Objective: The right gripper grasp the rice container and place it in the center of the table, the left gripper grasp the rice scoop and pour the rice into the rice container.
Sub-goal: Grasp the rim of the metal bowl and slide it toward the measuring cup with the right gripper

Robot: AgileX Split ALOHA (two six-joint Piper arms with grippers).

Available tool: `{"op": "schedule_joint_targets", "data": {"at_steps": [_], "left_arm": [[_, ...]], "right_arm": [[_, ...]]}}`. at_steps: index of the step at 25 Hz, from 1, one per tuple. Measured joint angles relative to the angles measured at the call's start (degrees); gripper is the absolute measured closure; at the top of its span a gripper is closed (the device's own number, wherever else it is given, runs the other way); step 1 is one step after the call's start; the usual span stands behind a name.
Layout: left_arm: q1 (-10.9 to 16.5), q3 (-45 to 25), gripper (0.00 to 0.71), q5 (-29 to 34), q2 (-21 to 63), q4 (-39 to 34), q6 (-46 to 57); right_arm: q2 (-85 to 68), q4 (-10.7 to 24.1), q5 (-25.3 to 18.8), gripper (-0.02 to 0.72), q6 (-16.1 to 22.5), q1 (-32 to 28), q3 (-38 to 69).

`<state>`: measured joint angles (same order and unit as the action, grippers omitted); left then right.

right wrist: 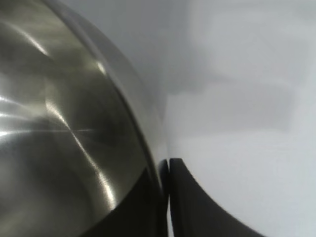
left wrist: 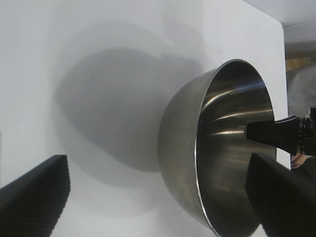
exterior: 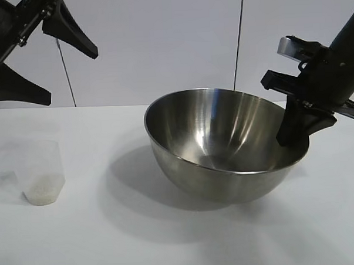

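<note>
The rice container (exterior: 224, 142), a large shiny steel bowl, sits tilted near the middle of the table (exterior: 111, 241). My right gripper (exterior: 292, 140) is shut on its rim at the right side, one finger inside the bowl and one outside. The right wrist view shows the bowl (right wrist: 59, 123) with that gripper (right wrist: 168, 163) pinching the rim. The rice scoop (exterior: 40, 168), a small translucent cup, stands at the far left with rice (exterior: 41, 194) in its bottom. My left gripper (exterior: 68, 72) hangs open and empty, high at the upper left. Its own view shows the bowl (left wrist: 182, 143) and the left gripper (left wrist: 157, 163).
White wall panels stand behind the table. Bare tabletop lies between the scoop and the bowl and along the front edge. The right gripper (left wrist: 276, 136) also shows in the left wrist view, reaching over the bowl's rim.
</note>
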<state>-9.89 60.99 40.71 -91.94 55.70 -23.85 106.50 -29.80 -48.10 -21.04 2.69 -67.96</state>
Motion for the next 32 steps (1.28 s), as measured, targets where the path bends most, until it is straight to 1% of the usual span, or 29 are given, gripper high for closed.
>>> {"op": "schedule_joint_targets", "data": {"at_steps": [10,12,16,24,27,30,32], "left_arm": [[0.0,0.0,0.016,0.0,0.0,0.1,0.0],[0.0,0.0,0.016,0.0,0.0,0.1,0.0],[0.0,0.0,0.016,0.0,0.0,0.0,0.0],[0.0,0.0,0.016,0.0,0.0,0.0,0.0],[0.0,0.0,0.016,0.0,0.0,0.0,0.0],[0.0,0.0,0.016,0.0,0.0,0.0,0.0],[0.0,0.0,0.016,0.0,0.0,0.0,0.0]], "right_arm": [[0.0,-0.2,0.2,0.693,0.0,0.2,0.0],[0.0,-0.2,1.2,0.693,0.1,1.4,0.0],[0.0,-0.3,2.6,0.693,1.9,4.1,0.0],[0.0,0.0,4.4,0.693,3.5,7.6,-0.7],[0.0,1.5,4.4,0.693,5.5,10.1,-3.0],[0.0,5.4,4.4,0.693,9.1,11.5,-5.0],[0.0,8.4,4.1,0.693,10.8,12.0,-5.2]]}}
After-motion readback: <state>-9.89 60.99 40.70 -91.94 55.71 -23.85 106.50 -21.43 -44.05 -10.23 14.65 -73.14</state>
